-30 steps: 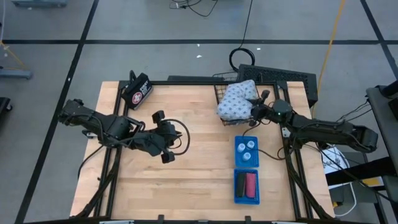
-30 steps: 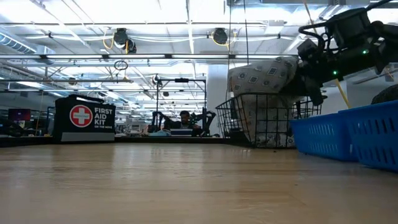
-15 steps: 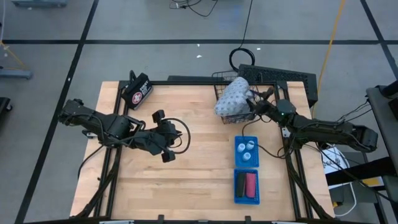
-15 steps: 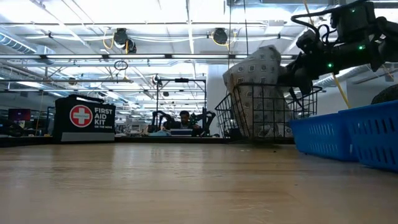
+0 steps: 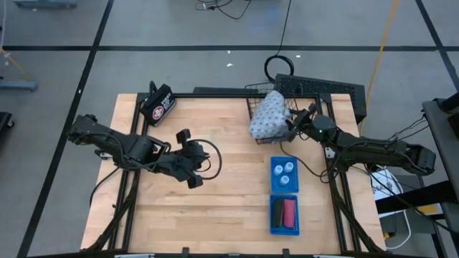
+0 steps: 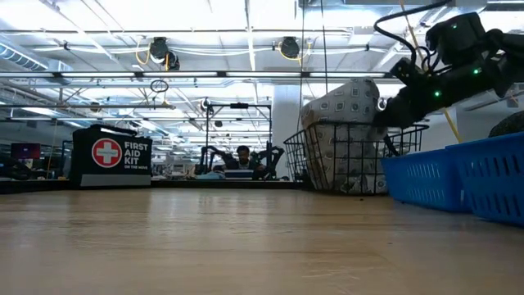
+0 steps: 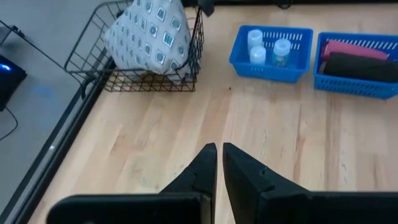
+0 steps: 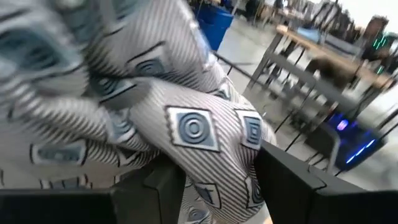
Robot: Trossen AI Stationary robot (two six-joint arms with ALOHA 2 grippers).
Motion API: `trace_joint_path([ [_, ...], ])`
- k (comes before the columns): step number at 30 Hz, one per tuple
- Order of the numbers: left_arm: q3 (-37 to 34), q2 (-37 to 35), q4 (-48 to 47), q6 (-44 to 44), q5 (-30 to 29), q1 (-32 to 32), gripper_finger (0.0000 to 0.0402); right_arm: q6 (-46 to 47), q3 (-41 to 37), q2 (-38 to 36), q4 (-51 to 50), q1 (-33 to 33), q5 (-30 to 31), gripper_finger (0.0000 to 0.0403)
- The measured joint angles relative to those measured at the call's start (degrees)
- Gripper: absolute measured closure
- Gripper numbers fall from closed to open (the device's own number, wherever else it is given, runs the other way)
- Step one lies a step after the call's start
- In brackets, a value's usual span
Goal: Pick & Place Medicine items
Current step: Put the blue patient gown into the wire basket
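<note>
Right gripper (image 5: 292, 120) part open at the patterned pouch (image 5: 269, 115), upper right of the high view; pouch sits in the black wire basket (image 5: 252, 106), bulging above its rim. Left gripper (image 5: 188, 159) hovers mid-table, left of centre, fingers (image 7: 205, 167) pinched together, nothing held. Three white bottles (image 5: 285, 173) in the upper blue tray (image 5: 275, 186); pink and black pieces (image 5: 284, 211) in the lower blue tray (image 5: 273, 229).

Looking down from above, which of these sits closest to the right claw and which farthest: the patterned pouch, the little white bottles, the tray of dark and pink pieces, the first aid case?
From the right claw:
1. Patterned pouch, right at the claw, in the wire basket.
2. White bottles, in the nearer blue tray.
3. Dark and pink pieces, in the tray beyond.
4. First aid case, at the opposite far corner.
</note>
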Motion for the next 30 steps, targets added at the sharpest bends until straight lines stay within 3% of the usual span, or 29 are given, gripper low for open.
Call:
trace_joint_path([
  [8, -1.7, 0.0, 0.2, -1.3, 0.1, 0.0, 0.0364, 5.9, 0.0, -0.4, 1.6, 0.0, 1.1, 0.0216],
  [14, -1.7, 0.0, 0.2, -1.5, 0.1, -0.1, 0.0364, 15.0, 0.1, -3.2, -3.3, 0.0, 8.6, 0.0184],
  [20, -1.7, 0.0, 0.2, -1.5, 0.1, -0.1, 0.0364, 15.5, 0.0, -5.4, -3.6, 0.0, 13.4, 0.0156],
  [24, -1.7, 0.0, 0.2, -1.4, 0.1, -0.1, 0.0364, 14.1, 0.0, -7.8, 2.7, 0.1, 13.0, 0.0154],
  [30, -1.7, 0.0, 0.2, -1.4, 0.0, -0.1, 0.0364, 13.4, 2.0, -10.8, 5.8, 1.7, 6.0, 0.0165],
])
